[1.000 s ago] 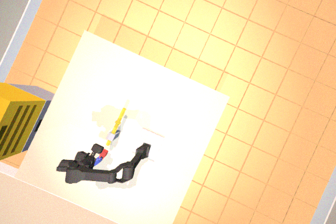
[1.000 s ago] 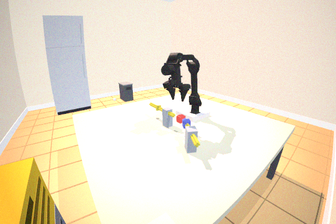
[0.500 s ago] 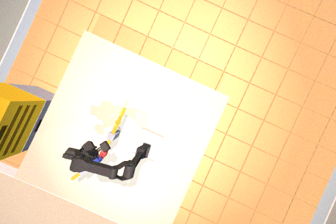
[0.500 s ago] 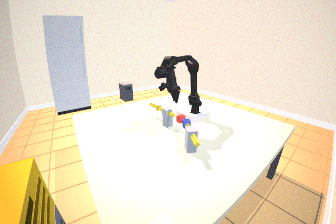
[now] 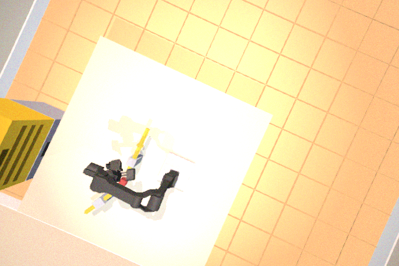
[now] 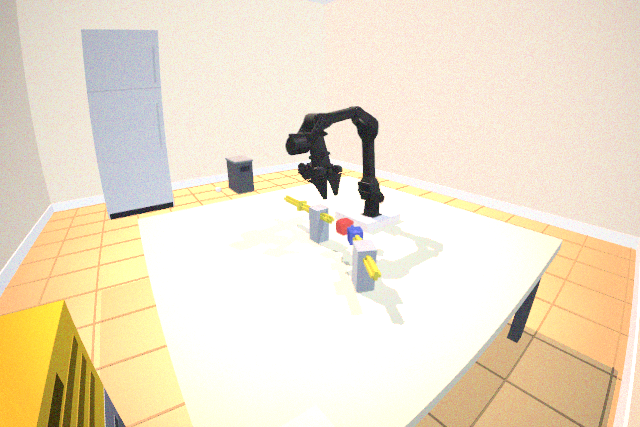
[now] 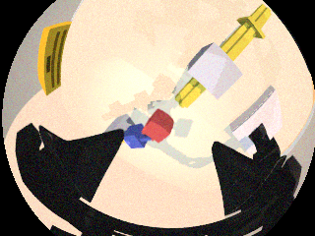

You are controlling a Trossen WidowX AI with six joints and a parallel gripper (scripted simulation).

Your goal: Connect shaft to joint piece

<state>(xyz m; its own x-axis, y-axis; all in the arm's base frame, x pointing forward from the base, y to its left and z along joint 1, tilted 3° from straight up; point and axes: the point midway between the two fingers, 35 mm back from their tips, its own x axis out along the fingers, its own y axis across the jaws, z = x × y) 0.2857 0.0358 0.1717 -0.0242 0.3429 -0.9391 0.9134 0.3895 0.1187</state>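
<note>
The red joint piece (image 5: 122,181) (image 6: 344,226) (image 7: 158,126) hangs on the blue hinge part (image 6: 354,234) (image 7: 136,136) at the end of the fixed yellow shaft (image 5: 88,210) (image 6: 371,267), which runs through its grey block (image 5: 98,203) (image 6: 363,277). The second yellow shaft (image 5: 144,134) (image 6: 295,201) (image 7: 241,37) has a collar and passes through the other grey block (image 5: 131,162) (image 6: 318,226) (image 7: 217,71). Its near end stands a short gap from the red piece. Whether the opening lines up exactly is unclear. My gripper (image 5: 123,172) (image 6: 330,196) (image 7: 169,141) is open and empty above the parts, touching none.
The white table (image 5: 193,121) (image 6: 248,339) bears the blocks and my arm's base (image 6: 387,220). A yellow and grey cabinet-like object (image 5: 28,147) (image 6: 36,365) (image 7: 55,56) stands beyond the table edge. A fridge (image 6: 124,127) and a dark bin (image 6: 240,175) stand in the background.
</note>
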